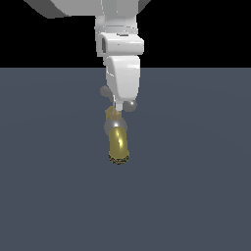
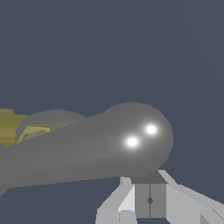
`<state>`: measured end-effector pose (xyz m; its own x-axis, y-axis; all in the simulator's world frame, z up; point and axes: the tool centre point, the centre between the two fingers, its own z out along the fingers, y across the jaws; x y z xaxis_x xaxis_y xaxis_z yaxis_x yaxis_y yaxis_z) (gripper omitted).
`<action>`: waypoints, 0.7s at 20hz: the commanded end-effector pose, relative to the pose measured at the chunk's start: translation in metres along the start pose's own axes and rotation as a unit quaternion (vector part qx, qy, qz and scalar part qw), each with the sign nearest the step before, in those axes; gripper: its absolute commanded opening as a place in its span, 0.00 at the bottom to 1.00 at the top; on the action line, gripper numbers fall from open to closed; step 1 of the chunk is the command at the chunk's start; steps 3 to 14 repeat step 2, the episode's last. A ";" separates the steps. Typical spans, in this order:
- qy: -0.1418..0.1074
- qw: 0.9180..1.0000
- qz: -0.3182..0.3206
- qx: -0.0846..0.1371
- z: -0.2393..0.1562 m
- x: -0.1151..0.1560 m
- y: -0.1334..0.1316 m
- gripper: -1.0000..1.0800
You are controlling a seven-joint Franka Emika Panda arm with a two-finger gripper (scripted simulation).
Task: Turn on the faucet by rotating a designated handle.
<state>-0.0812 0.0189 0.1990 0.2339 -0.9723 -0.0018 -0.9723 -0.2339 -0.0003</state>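
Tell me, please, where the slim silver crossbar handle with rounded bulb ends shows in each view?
Exterior view: silver crossbar handle sits centre, mostly behind the white gripper; only its bulbs show.
Wrist view: one arm and bulb fill the middle, close up.
Shared landmark: the gold-brass curved spout.

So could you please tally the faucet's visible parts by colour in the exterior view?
Gold-brass: 2, the curved spout and the piece behind the grey ball
Dark grainy: 1, the nozzle rim
Silver-grey: 3, the handle's rounded bulbs and the ball at the top of the spout
Total: 6 parts on one faucet; the arm hides the rest of the handle.
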 end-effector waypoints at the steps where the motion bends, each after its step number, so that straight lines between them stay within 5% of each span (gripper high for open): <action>1: 0.001 1.000 0.025 0.000 0.001 0.039 0.007 0.00; 14: 0.001 1.000 0.025 0.000 0.001 0.039 0.007 0.00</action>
